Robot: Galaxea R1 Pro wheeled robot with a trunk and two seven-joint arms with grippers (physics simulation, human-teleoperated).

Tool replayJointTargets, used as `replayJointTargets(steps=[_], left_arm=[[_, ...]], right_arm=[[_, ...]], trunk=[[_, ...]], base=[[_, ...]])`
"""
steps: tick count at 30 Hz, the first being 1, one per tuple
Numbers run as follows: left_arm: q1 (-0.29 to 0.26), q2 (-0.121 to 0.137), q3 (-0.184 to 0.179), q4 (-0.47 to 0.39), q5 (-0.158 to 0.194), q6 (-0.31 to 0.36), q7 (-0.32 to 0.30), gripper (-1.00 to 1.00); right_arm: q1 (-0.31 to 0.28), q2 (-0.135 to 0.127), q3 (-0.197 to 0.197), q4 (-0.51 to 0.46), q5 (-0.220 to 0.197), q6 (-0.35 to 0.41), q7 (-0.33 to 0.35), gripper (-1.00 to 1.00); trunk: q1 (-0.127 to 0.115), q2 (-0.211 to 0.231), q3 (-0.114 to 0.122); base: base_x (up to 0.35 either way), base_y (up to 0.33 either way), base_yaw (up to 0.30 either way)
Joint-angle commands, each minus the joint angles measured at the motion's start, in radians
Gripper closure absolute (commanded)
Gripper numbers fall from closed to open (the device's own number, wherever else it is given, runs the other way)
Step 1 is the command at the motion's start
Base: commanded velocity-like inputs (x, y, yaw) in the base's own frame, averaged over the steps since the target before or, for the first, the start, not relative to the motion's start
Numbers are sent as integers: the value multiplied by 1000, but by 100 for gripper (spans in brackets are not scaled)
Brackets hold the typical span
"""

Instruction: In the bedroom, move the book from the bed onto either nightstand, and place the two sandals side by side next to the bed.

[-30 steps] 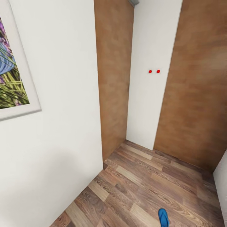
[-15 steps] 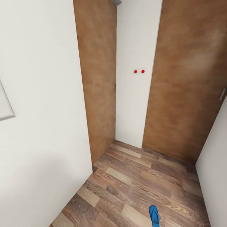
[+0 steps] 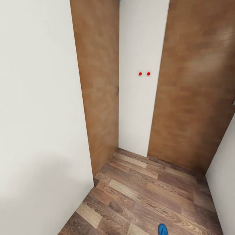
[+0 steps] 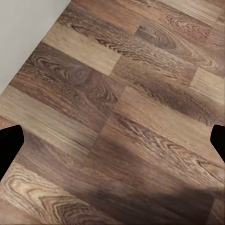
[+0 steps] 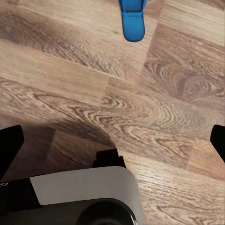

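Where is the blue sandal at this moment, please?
One blue sandal lies flat on the wood-plank floor at the head view's bottom edge, right of centre, short of the white wall strip between the two brown doors; it also shows beyond the right gripper.

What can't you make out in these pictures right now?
- Sandal: head view, cut off by the bottom edge, just its tip on the floor.
- Sandal in the right wrist view: cut off by the picture's edge.
- Right gripper: the robot's grey body hides part of the floor beneath.
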Motion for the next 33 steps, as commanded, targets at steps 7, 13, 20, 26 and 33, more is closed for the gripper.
replayJointTargets(steps=[7, 13, 20, 26, 33], left_arm=[[0, 0, 0, -1, 1, -2, 0, -100], [0, 0, 0, -1, 1, -2, 0, -100], [0, 0, 0, -1, 1, -2, 0, -100], [0, 0, -1, -1, 0, -2, 0, -100], [0, 0, -1, -1, 1, -1, 1, -100]], right_arm=[[0, 0, -2, 0, 0, -3, -1, -100], [0, 0, -2, 0, 0, -3, -1, -100], [0, 0, -2, 0, 0, -3, -1, -100], [0, 0, -2, 0, 0, -3, -1, -100], [0, 0, -2, 0, 0, -3, -1, -100]], trunk=[[0, 0, -1], [0, 0, -1], [0, 0, -1], [0, 0, -1], [0, 0, -1]], base=[[139, 2, -1], [283, 0, 0], [256, 0, 0], [46, 0, 0], [168, 0, 0]])
